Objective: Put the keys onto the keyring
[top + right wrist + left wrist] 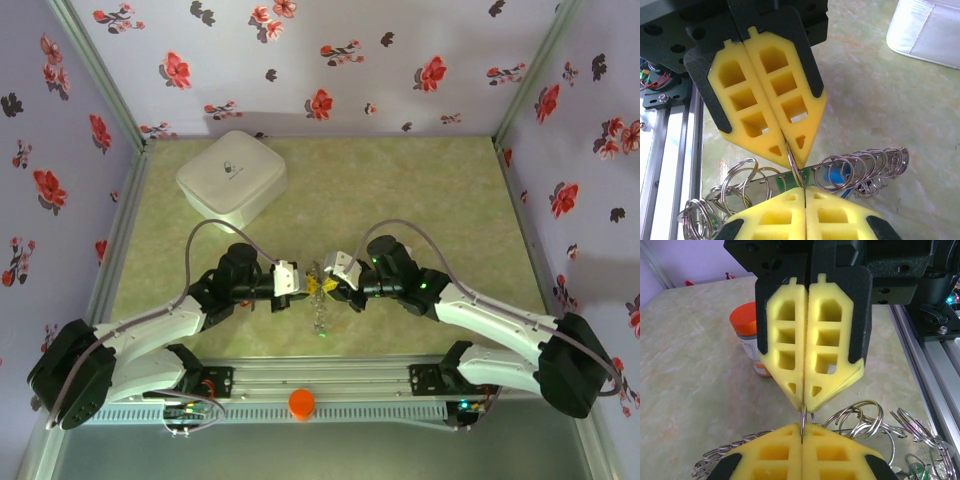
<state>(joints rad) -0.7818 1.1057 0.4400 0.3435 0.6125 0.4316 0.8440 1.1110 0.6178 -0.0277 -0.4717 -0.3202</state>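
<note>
My two grippers meet tip to tip over the middle of the table. The left gripper [305,283] [803,426] and the right gripper [328,285] [805,189] are both shut on the same small split ring [803,419] [798,164], which stands on edge between their yellow pads. Behind the ring runs a thin grey metal band, the keyring [760,176], strung with several split rings [865,167]. A blue tag [832,174] and a green tag [782,181] of the keys show behind the band; the key blades are hidden. The bunch [321,315] hangs below the grippers.
A white rounded square box [232,177] sits at the back left. An orange pill bottle [301,403] [747,337] stands on the table behind the right gripper. Flowered walls close in the table on three sides.
</note>
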